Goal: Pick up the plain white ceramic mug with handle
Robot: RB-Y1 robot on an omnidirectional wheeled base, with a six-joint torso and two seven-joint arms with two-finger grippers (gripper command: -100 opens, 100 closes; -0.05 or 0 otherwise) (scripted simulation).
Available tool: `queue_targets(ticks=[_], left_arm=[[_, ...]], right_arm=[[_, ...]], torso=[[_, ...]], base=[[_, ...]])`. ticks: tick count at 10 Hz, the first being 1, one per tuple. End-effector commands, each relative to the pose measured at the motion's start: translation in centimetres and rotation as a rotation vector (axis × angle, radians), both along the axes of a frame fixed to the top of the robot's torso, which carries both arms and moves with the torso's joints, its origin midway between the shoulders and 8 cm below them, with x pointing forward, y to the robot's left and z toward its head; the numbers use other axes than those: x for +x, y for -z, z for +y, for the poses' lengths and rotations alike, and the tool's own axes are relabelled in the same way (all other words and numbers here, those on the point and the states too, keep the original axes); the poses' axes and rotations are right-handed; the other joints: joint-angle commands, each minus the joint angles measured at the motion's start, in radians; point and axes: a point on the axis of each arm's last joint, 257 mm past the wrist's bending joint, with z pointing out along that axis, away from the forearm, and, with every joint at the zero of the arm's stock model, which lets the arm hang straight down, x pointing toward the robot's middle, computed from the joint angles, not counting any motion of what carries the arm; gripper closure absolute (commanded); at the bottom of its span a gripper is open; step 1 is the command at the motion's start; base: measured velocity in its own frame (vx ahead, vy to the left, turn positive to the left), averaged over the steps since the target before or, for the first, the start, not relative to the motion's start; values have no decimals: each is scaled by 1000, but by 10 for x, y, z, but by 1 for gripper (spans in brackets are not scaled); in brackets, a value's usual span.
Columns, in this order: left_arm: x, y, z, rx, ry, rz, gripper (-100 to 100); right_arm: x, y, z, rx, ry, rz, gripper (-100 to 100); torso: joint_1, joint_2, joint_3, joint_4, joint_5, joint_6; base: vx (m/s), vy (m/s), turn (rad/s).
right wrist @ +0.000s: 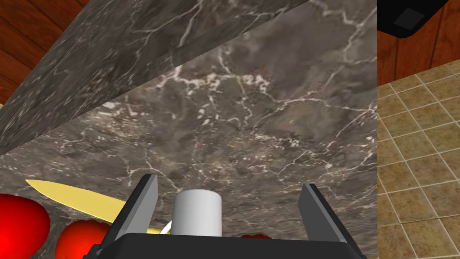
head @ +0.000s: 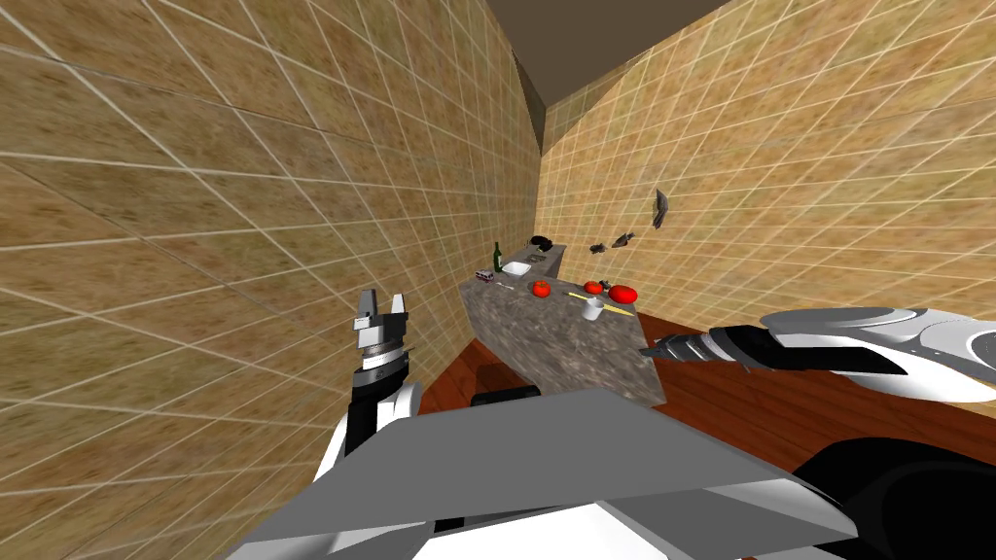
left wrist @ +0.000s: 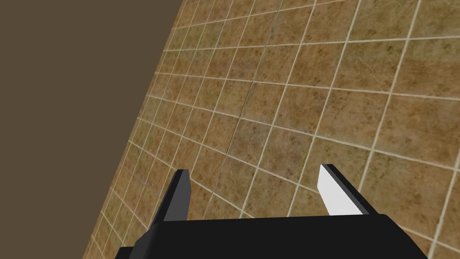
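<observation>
Looking down from the head, a dark marbled counter (head: 545,340) runs away along the tiled wall. The white mug (head: 591,309) stands on its top towards the open side, with tomatoes (head: 622,293) and a thin yellow knife (head: 613,309) close round it. A green bottle (head: 497,258) stands well behind. The right gripper (head: 657,347) reaches in low from the right at the counter's near corner, pointed towards the mug. I judge this level line is chosen so the fingers can pass either side of the cup's wall rather than come down on its rim. The left gripper (head: 379,309) is raised beside the left wall, well apart from the counter — likely parked out of the working arm's way.

In the left wrist view, the left gripper (left wrist: 254,180) has its fingers standing apart with nothing between them.

In the right wrist view, the right gripper (right wrist: 229,182) has its fingers spread wide. The mug (right wrist: 197,211) stands upright on the counter (right wrist: 251,117) beyond their tips, nearer one finger than the other and touching neither. A white curve low at its side is probably the handle, turned towards the knife (right wrist: 76,198) and tomatoes (right wrist: 22,220). The grasp is lined up but not yet made — closing from here would likely fall short of the cup.
</observation>
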Motion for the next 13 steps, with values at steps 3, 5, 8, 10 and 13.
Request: queue_targets(ticks=[3,5,8,10,13], left_arm=[[0,0,0,0,0,0,0],[0,0,0,0,0,0,0],[0,0,0,0,0,0,0],[0,0,0,0,0,0,0],[0,0,0,0,0,0,0]], right_arm=[[-10,-14,-33,-68,2,69,-100],[-10,-14,-33,-67,2,69,-100],[-14,-20,-45,-92,5,97,-100],[-18,-26,-55,-111,9,122,-100],[-23,-31,-63,-126,13,145,-100]], torso=[[-1,0,0,0,0,0],[0,0,0,0,0,0],[-1,3,2,1,0,0],[-1,3,2,1,-1,1],[1,-1,-1,0,0,1]], base=[[73,34,165],[44,23,54],[27,21,96],[49,20,79],[70,40,114]])
